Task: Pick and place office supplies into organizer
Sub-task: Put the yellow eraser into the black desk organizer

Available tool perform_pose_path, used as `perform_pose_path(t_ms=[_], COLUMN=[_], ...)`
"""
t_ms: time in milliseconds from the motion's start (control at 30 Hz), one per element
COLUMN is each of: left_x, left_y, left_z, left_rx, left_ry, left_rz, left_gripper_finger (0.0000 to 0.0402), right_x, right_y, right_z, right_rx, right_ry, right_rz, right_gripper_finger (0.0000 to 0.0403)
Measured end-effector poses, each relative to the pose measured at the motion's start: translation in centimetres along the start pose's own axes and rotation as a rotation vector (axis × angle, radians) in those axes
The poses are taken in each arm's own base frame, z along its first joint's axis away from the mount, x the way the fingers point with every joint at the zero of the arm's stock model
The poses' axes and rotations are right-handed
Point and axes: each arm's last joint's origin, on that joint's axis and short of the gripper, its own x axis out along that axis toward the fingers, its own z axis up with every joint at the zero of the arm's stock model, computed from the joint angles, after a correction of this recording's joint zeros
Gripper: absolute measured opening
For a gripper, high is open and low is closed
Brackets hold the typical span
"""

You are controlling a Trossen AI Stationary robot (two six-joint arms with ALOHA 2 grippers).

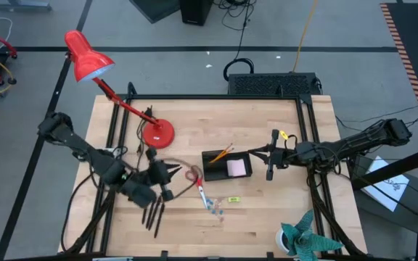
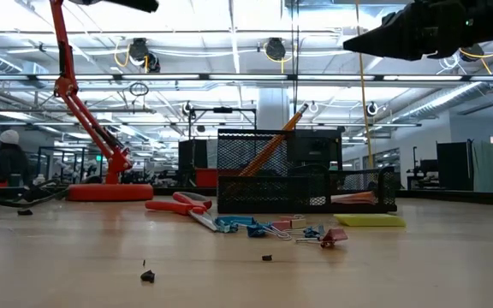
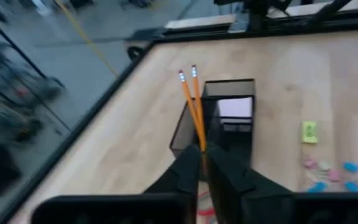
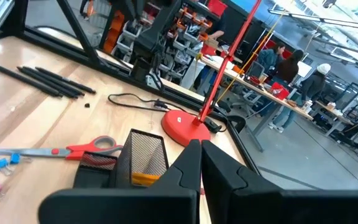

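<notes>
L gripper (image 3: pixel 202 163) above table beside scissors (image 1: pixel 200 190), fingers nearly together, nothing visibly held | R gripper (image 1: pixel 270 161) just right of organizer (image 1: pixel 227 166), fingers closed, empty | orange pencils (image 3: pixel 194 109) + pink note pad (image 1: pixel 236 168) in organizer | pens (image 1: pixel 154 212), clips (image 1: pixel 216 210), yellow piece (image 1: pixel 233 199) on table

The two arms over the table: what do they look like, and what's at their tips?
Both the left arm and right arm are dark, jointed and slender, with black cables trailing near them. Each ends in a black end effector with two tapered, wedge-shaped fingers.
</notes>
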Motion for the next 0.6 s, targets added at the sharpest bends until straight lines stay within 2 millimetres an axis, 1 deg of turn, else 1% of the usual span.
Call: perform_pose_path(t_ms=[67,100,267,367,433,500,600], left_x=[0.2,0.4,1.8,2.4,2.5,2.6,3.1], left_y=[-0.6,-0.8,-1.6,-1.3,-1.0,-0.7,-0.8], left_z=[-1.6,-2.4,-7.1,-9.4,-10.4,-11.4,-12.8], left_rx=[0.0,-0.015,-0.12,-0.174,-0.23,-0.271,-0.257], left_ry=[-0.038,-0.054,-0.169,-0.264,-0.329,-0.366,-0.361], left_rz=[0.029,0.029,-0.036,-0.079,-0.118,-0.146,-0.162], left_gripper_finger=[0.0009,0.0006,0.0019,0.001,0.0005,0.0009,0.0023], right_x=[0.0,0.0,0.0,0.0,0.0,0.0,0.0], right_y=[0.0,-0.1,-0.2,-0.2,-0.1,-0.1,0.0], right_z=[0.1,0.2,0.4,0.4,0.3,0.2,0.1], right_rx=[0.011,0.013,0.01,0.058,0.084,0.087,0.087], right_ry=[-0.011,-0.017,-0.044,-0.04,-0.032,-0.02,-0.006], right_rz=[-0.005,-0.007,-0.02,-0.016,-0.012,-0.007,-0.001], right_gripper_finger=[0.0004,0.0004,0.0004,0.0004,0.0004,0.0004,0.0004])
